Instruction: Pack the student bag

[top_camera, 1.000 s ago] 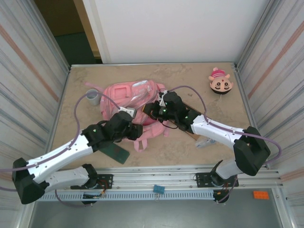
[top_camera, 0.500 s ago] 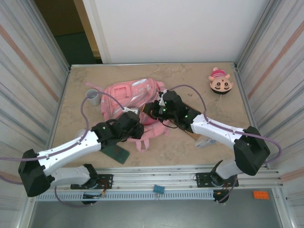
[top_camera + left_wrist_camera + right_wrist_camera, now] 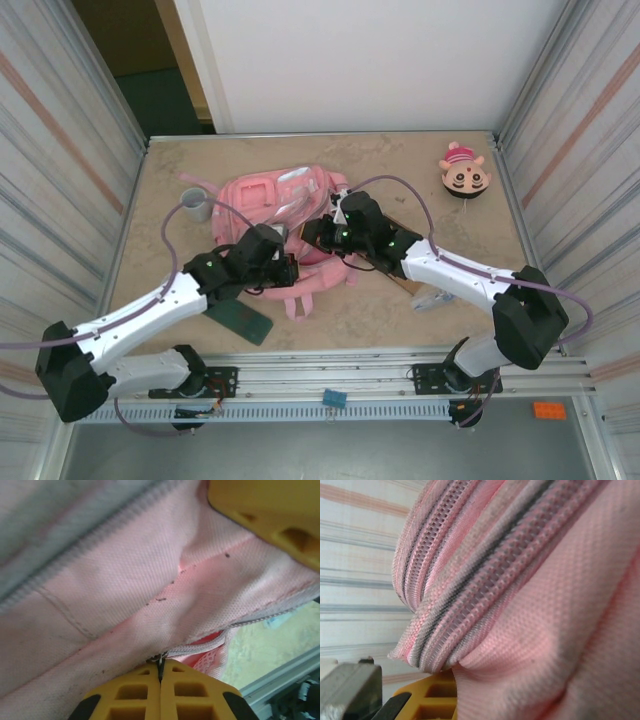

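Showing the student bag [image 3: 275, 200] lying crumpled on the tan table [image 3: 420, 160], left of centre and toward the back, with its pink straps trailing over the near side toward the arm bases. Holding the left gripper [image 3: 290, 268] at the bag's near edge and pinching it there, yellow fingertips [image 3: 130, 697] pressing flat against each other with no gap between them. Biting on what looks like a small metal zipper pull [image 3: 159, 659], at the spot where a grey zip line is running off to the right across the pink mesh cloth. Holding the right gripper [image 3: 312, 232] against the bag's right side, near the left gripper but apart from it, jaws standing almost closed and nipping a fold of the pink fabric. Showing, in the right wrist view, two grey zipper tracks [image 3: 485, 565] bulging over one yellow finger [image 3: 432, 697], with the fold tucking down beside it. Not being possible to tell whether either grip is raising the cloth off the table. Standing just beside the bag's left edge, a grey cup [image 3: 194, 207]. Lying flat near the front of the table, partly under the left arm, a dark green object [image 3: 243, 320]. Resting well apart from the bag in the far right corner, a round pink-and-tan plush [image 3: 463, 175] with a cartoon face.
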You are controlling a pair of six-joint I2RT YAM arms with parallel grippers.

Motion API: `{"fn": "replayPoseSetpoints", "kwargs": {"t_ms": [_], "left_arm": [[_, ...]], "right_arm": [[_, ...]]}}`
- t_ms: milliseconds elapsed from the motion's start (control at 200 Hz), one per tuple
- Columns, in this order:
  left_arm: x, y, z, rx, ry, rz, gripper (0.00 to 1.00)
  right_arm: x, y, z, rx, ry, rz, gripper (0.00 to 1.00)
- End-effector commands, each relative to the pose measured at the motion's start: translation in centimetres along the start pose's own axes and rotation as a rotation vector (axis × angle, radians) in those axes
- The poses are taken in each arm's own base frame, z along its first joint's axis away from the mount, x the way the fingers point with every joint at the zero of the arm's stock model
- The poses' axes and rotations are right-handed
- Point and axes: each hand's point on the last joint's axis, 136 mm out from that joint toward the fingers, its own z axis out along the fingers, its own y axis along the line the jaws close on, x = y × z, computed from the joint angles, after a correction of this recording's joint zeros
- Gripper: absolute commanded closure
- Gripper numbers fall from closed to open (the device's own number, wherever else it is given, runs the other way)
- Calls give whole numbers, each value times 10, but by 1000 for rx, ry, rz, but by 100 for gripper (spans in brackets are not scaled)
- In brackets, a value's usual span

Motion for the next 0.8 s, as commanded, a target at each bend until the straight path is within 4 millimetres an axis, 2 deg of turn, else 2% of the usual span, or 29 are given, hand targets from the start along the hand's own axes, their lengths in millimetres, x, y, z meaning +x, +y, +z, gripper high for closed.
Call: {"fn": "replayPoseSetpoints", "kwargs": {"t_ms": [0, 236, 366, 486, 656, 797], "left_arm": [[-2, 0, -9, 74, 18, -23, 100], [6, 44, -23, -50, 65, 44, 100], [3, 39, -25, 13, 46, 24, 100], [2, 43, -26, -7, 45, 44, 100], [-2, 25, -19, 101, 31, -3, 100], [2, 33, -11, 87, 22, -98, 92]], "right_arm": [[-6, 36, -13, -90, 15, -116, 99], [-13, 33, -25, -102, 65, -145, 100], [-12, 36, -27, -107, 92, -166, 100], [-11, 39, -28, -113, 107, -172, 100], [-11, 49, -27, -143, 100, -159, 99], [-9, 56, -21, -159, 90, -150, 99]]}}
